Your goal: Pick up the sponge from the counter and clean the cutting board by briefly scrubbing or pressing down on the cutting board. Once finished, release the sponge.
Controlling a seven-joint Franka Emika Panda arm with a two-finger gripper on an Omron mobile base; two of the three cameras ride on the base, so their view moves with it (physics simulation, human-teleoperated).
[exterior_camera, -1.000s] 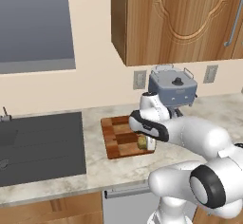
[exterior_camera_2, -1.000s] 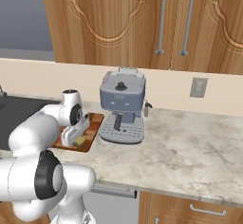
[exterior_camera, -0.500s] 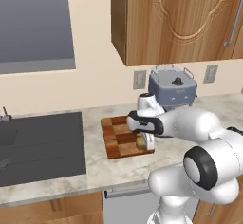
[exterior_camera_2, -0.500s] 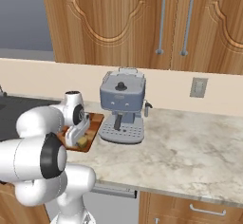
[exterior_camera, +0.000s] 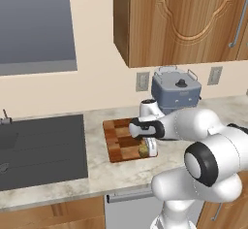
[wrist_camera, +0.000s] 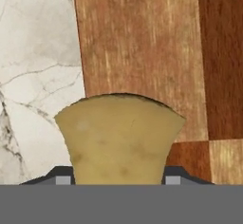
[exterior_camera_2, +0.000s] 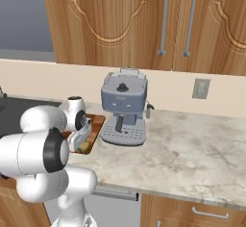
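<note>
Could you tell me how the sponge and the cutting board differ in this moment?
The sponge is plain tan-yellow; the cutting board is checkered light and dark brown wood. The sponge is far smaller than the board. The sponge is gripped in the shut tool; the board lies flat on the counter.

One sponge (wrist_camera: pixel 121 137), one cutting board (exterior_camera: pixel 118 140), one coffee machine (exterior_camera_2: pixel 123 107)

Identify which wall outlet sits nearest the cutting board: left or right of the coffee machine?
The outlet left of the coffee machine; it sits just above the cutting board, unlike the other outlet.
</note>
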